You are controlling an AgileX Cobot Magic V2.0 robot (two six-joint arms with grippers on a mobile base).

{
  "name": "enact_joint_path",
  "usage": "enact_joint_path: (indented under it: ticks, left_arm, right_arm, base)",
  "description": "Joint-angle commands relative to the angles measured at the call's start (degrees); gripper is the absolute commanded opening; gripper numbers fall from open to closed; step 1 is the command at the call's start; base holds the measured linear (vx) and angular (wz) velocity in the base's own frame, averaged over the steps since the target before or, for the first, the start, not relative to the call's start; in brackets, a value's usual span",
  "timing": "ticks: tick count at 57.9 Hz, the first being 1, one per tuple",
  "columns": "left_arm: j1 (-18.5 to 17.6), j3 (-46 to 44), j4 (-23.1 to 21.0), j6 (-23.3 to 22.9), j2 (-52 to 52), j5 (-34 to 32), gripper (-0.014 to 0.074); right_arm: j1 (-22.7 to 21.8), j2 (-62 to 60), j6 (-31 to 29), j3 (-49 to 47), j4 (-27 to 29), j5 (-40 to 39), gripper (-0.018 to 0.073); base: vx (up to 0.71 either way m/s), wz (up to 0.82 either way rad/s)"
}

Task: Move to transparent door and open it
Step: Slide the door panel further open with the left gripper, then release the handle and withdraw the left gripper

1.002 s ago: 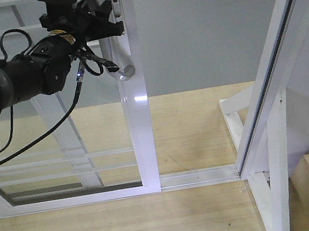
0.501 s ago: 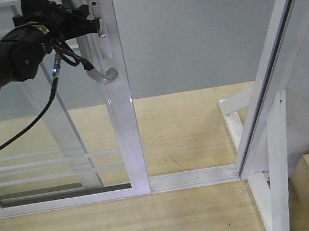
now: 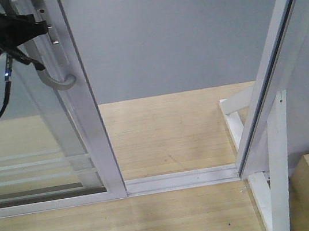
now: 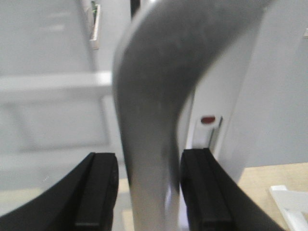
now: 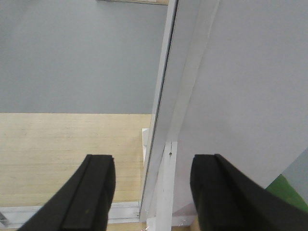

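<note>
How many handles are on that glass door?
1: a curved silver handle near the transparent door's right edge, between the left claw's fingers. Others may be out of view.

We see a pale wood floor (image 3: 168,131) running back to a grey wall (image 3: 189,35). A white floor rail (image 3: 181,179) crosses it. On the right, a slanted white frame (image 3: 275,68) leans on white wooden braces (image 3: 277,178).

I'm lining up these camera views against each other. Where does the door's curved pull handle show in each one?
Front view: the pull handle sits upper left, on the sliding door's frame, with the left gripper around it.
Left wrist view: the handle fills the centre, between the fingers.
Right wrist view: not in it.
Shared landmark: the grey wall.
</note>
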Motion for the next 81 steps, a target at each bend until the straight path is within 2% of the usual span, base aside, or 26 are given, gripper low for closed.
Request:
enact_joint_path:
  ticks: [1,13,33,47,64,75,81]
  left_arm:
    - [1.3,2.5,0.7,0.0,-6.5,-4.5,0.042]
    - [2.9,14.6,1.3,0.0,-16.2,-5.0,0.042]
    - [-0.9,32.7,1.2,-0.5,-40.7,-5.0,0.0419]
    - [-0.9,36.4,0.8,-0.6,-53.0,-3.9,0.0419]
    - [-0.7,36.8,0.8,-0.1,-55.1,-4.2,0.0407]
    - [-0.7,40.1,1.0,-0.5,-59.1,-2.9,0.033]
    - [-0.6,42.8,1.4,-0.5,-64.4,-2.9,0.0231]
  right_arm:
    - [-0.3,-0.5,-0.4,-1.7,-1.0,-3.5,0.0427]
    - [-0.3,-0.5,-0.4,-1.7,-1.0,-3.5,0.0427]
    - [-0.3,-0.5,-0.3,-1.7,-0.9,-3.1,0.0427]
    - [-0.3,-0.5,-0.3,-1.7,-0.9,-3.1,0.0427]
    - [-0.3,-0.5,-0.3,-1.7,-0.9,-3.1,0.0427]
    - [-0.3,-0.5,-0.3,-1.7,-0.9,-3.1,0.0427]
    - [-0.3,-0.5,-0.3,-1.7,-0.9,-3.1,0.0427]
  base:
    - [0.0,0.0]
    - [0.0,0.0]
    - [0.0,0.0]
    - [0.0,0.0]
    - [0.0,0.0]
    - [0.0,0.0]
    - [0.0,0.0]
